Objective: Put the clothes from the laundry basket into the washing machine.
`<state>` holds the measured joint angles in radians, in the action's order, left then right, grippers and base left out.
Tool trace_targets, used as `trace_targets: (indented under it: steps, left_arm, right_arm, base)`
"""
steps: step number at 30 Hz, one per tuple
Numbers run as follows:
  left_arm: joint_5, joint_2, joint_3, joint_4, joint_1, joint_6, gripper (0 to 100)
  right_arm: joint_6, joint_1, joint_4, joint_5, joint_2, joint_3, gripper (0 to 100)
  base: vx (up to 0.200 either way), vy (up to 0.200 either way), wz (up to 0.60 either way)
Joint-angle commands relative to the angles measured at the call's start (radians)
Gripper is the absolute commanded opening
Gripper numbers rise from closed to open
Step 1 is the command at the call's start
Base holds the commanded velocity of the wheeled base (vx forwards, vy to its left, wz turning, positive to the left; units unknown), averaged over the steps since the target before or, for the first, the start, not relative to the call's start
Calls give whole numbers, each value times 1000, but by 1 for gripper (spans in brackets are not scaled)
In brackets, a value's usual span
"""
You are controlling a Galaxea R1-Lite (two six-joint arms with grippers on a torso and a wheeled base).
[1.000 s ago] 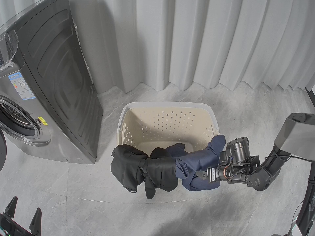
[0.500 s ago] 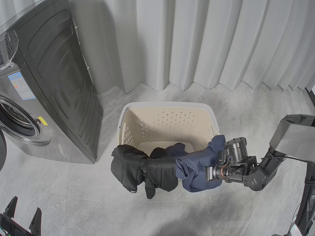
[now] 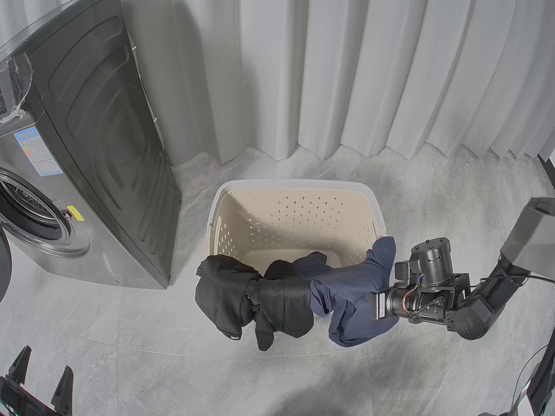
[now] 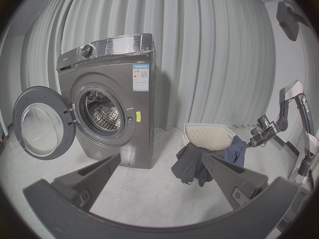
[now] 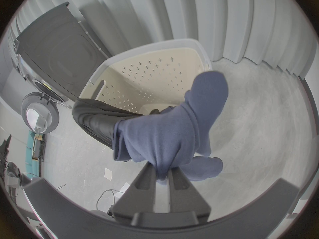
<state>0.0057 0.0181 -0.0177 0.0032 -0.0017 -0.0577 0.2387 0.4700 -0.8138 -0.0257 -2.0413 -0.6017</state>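
The right arm comes in low from the right, forearm about level and wrist turned toward the robot's left, so that the right hand (image 5: 163, 174) points at the near right corner of the basket (image 3: 295, 184). Its fingers (image 5: 146, 180) are pressed together on a fold of the blue garment (image 3: 347, 296). That garment lies over the basket's near rim. Its long axis runs along the rim from the middle toward the hand, one end sticks up at the right corner, and a loose part hangs outside below the hand. Just beside it on the left, touching it, the black garment (image 3: 248, 301) hangs over the same rim and down the outside toward the floor (image 3: 173, 377). The left hand (image 4: 160, 156) sits low at the robot's left with its fingers spread wide and nothing between them, facing the washer (image 4: 109, 117). The washer stands left of the basket with its door (image 4: 43, 121) swung fully open and the drum (image 4: 103, 112) showing. On its front are a blue-and-white label (image 4: 141, 77) near the top and a yellow sticker (image 4: 138, 116) beside the opening. The print on both is too small to read.
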Motion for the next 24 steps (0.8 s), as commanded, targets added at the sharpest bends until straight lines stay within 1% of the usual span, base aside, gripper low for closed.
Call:
trace_targets:
  steps: [1,5,10,11,14,17,19,24]
  left_arm:
    - [0,-7,15,0,0,-1,100]
    - [0,-7,15,0,0,-1,100]
    - [0,-7,15,0,0,-1,100]
    - [0,-7,16,0,0,-1,100]
    - [0,-7,15,0,0,-1,100]
    - [0,-7,15,0,0,-1,100]
    - [0,-7,15,0,0,-1,100]
    - [0,-7,15,0,0,-1,100]
  right_arm:
    - [-1,36,8,-2,154,71,0]
    - [1,41,4,-2,145,97,0]
    - [-1,30,2,-3,96,108,0]
    - [1,32,-2,-3,84,108,100]
    - [2,30,-8,-5,49,108,100]
    - [-2,19,-8,-25,19,94,100]
    - [-6,10,-7,-26,7,83,100]
    - [-9,1,1,-26,-50,19,100]
  base:
    - [0,0,0]
    - [0,0,0]
    - [0,0,0]
    - [0,0,0]
    - [0,0,0]
    - [0,0,0]
    - [0,0,0]
    - [0,0,0]
